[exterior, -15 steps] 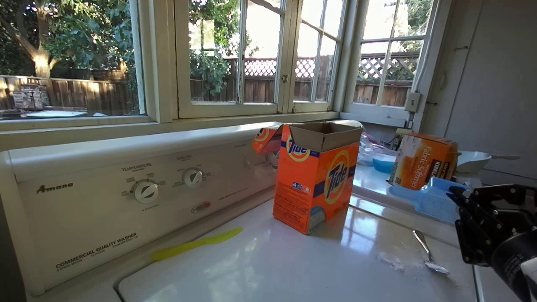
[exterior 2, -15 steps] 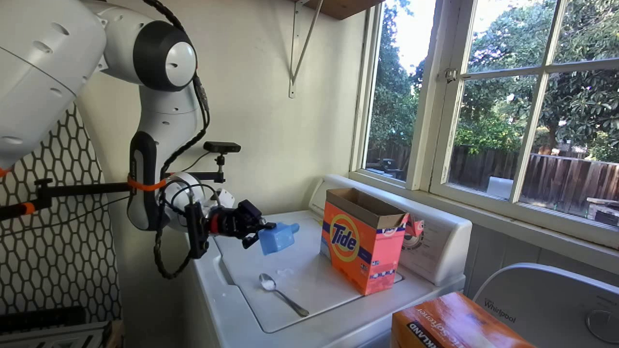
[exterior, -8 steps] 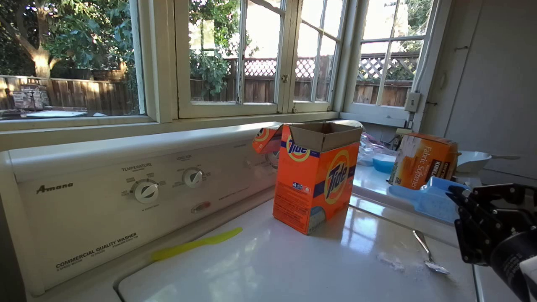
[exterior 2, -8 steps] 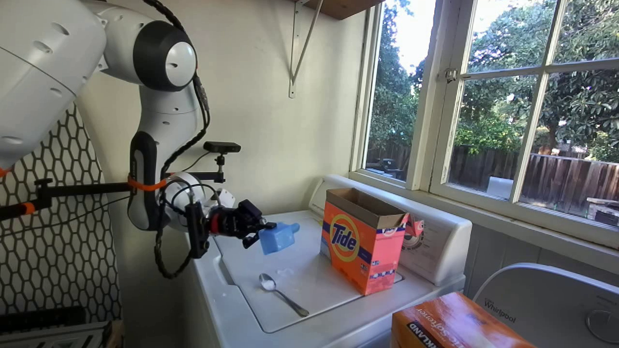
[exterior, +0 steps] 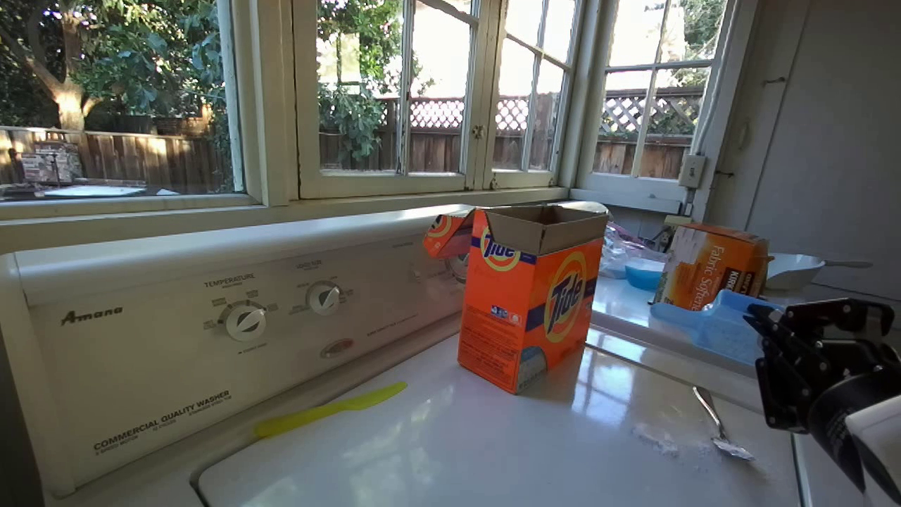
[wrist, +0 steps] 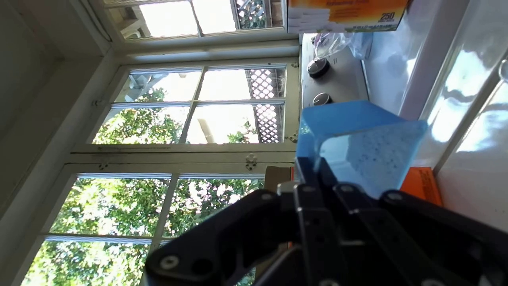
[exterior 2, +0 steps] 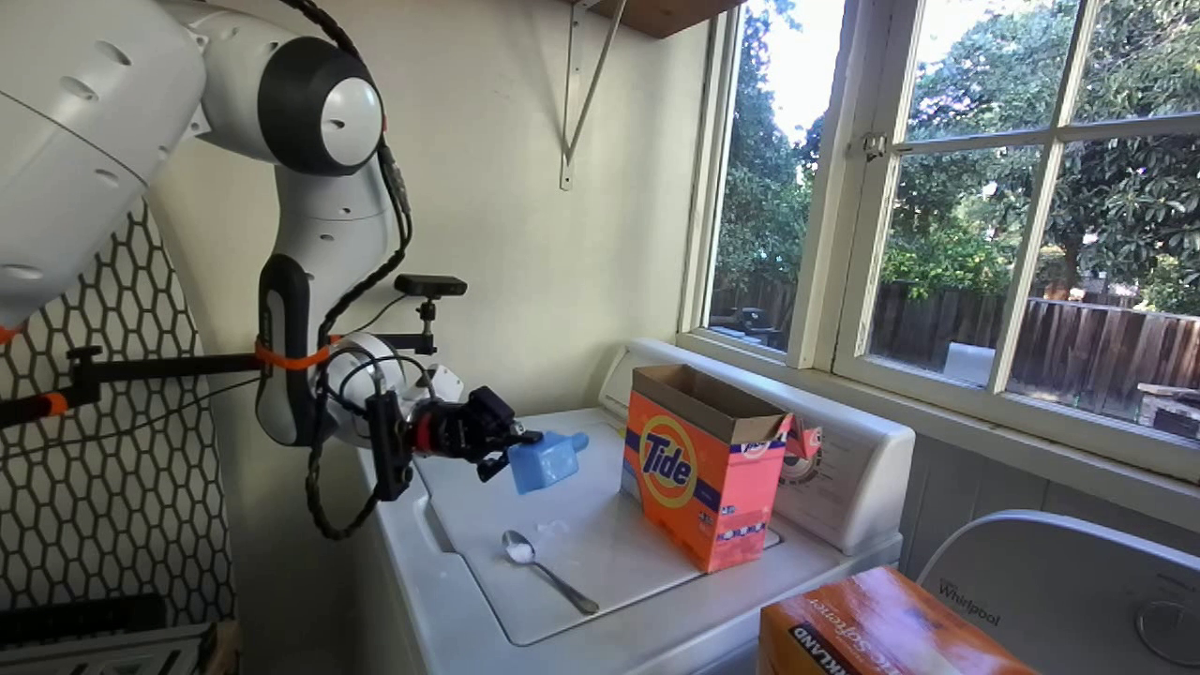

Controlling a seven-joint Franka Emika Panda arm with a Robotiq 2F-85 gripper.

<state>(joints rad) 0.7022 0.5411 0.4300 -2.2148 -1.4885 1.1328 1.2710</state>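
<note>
A translucent blue scoop (exterior: 732, 325) is held in the air above the white washer lid (exterior 2: 469, 525). My gripper (wrist: 316, 167) is shut on the scoop's thin wall, one fingertip to each side of it. Small specks dot the scoop's wall (wrist: 373, 155) in the wrist view. In an exterior view the scoop's stubby handle (exterior 2: 581, 441) points away from the gripper, towards an orange Tide box (exterior 2: 698, 469). That box stands upright with its top flap folded back; its inside bottom is hidden. Below the scoop lies a metal spoon (exterior 2: 553, 574) with white powder in its bowl.
White powder (exterior: 658, 440) is spilled beside the spoon. A yellow-green utensil (exterior: 331, 410) lies by the control panel (exterior: 281, 331). On the neighbouring machine are a Kirkland fabric softener box (exterior: 711, 264) and a blue bowl (exterior: 642, 274). Windows line the wall behind.
Over the last half second my gripper and the scoop have shifted slightly towards the Tide box and up a little. Before that they were almost still. The grip looks the same.
</note>
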